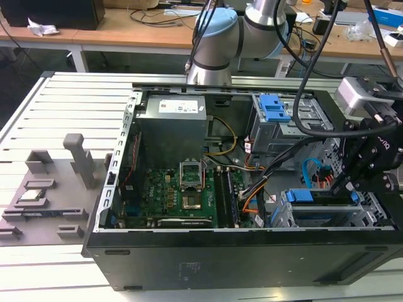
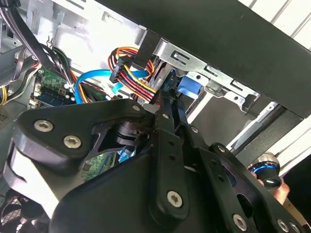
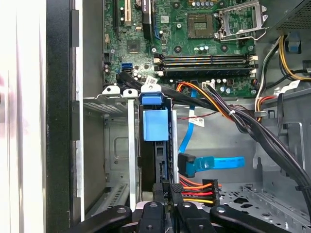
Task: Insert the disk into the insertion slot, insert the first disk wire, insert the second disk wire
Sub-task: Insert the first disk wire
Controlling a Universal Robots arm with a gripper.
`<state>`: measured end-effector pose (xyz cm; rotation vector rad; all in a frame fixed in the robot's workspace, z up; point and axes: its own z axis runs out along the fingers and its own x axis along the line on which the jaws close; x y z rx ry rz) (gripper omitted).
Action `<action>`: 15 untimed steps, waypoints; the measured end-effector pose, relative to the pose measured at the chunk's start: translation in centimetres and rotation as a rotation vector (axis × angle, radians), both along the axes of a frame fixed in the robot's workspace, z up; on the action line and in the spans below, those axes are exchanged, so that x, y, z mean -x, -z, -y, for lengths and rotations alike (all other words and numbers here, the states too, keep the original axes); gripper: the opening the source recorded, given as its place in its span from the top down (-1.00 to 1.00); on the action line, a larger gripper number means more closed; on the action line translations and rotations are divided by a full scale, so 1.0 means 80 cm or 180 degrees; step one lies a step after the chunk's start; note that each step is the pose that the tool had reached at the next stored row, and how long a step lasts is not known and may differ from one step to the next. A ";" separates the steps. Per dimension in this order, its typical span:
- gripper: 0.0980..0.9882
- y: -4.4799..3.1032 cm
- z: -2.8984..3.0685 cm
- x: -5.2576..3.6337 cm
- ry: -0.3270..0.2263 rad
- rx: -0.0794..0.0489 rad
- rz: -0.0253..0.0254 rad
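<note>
Disk (image 3: 155,125) seen seated in insertion slot (image 3: 119,97), at computer case (image 1: 220,258) corner. Gripper (image 3: 165,193) judged clamped on power connector (image 3: 171,189). Risk noted: connector tilted against disk's port, pins bent; loose blue data cable (image 3: 214,162) snagged

Even, diffuse room light from above fills the exterior view. The ribbed grey aluminium desk (image 1: 75,104) looks pale and almost shadowless along its edge at the exterior view's left. The open black computer case (image 1: 252,261) holds deep shade against its inner walls, and its dark outer panel shows little detail. A soft sheen sits on the pale blue arm joint (image 1: 214,31). In the first wrist view the band beyond the case wall is blown out to pinkish white, while the green motherboard (image 3: 194,48) is evenly lit and clear. In the second wrist view bare silver sheet metal (image 2: 77,29) glares white. The black gripper (image 2: 171,104) looms dark, its nearest links soft, with small highlights on the screw heads.
</note>
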<state>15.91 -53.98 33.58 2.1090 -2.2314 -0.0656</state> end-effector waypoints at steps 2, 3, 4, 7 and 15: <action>0.84 0.0000 0.0000 0.000 0.0000 0.0002 0.0000; 0.84 0.0003 0.0000 0.000 0.0000 0.0002 0.0000; 0.82 0.0007 0.0000 0.000 0.0000 0.0002 0.0000; 0.67 -0.0067 -0.0002 0.000 0.0000 0.0006 0.0000; 0.98 -0.0456 -0.0162 0.000 0.0000 0.0006 0.0000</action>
